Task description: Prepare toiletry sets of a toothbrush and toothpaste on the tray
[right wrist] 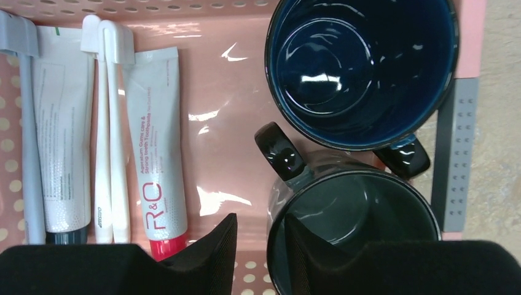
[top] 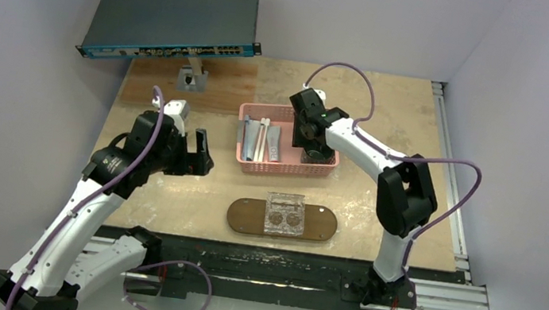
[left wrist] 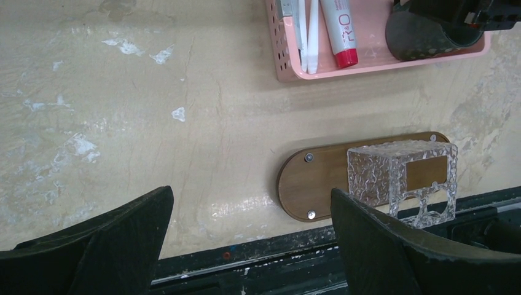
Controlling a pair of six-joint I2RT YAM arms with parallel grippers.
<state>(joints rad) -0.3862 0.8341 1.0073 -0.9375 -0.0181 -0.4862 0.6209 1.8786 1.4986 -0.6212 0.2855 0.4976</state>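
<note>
The right arm (top: 360, 146) reaches down into a pink lattice basket (top: 285, 170) at the middle of the tabletop (top: 389, 114). There the right jaws straddle the wall of a grey-black mug (right wrist: 362, 215) beside its handle, one finger inside the cup and one outside. A dark blue mug (right wrist: 362, 67) stands just beyond it, the two touching. The toiletry pieces lie flat in the other half of the same basket, off to the side of the right jaws and apart from them. The red-capped tube (right wrist: 156, 147) is nearest the outer finger, then come two white toothbrushes (right wrist: 110, 141) pressed side by side, a dark-capped tube (right wrist: 61, 135) and a grey-handled brush (right wrist: 27, 153) against the basket's wall. All lie parallel, with the tube caps toward the tray (top: 247, 217). That dark wooden oblong lies on the tabletop just in front of the basket, between the two arms, and carries a clear textured glass holder (top: 285, 212) at its middle. The left arm (top: 71, 216) hangs above the tabletop to the left of the basket, the left jaws spread wide with nothing between them. In the left wrist view the tray's rounded end shows beyond the fingertips, close by one of them. A dark network switch (top: 174, 13) sits at the far left corner.
</note>
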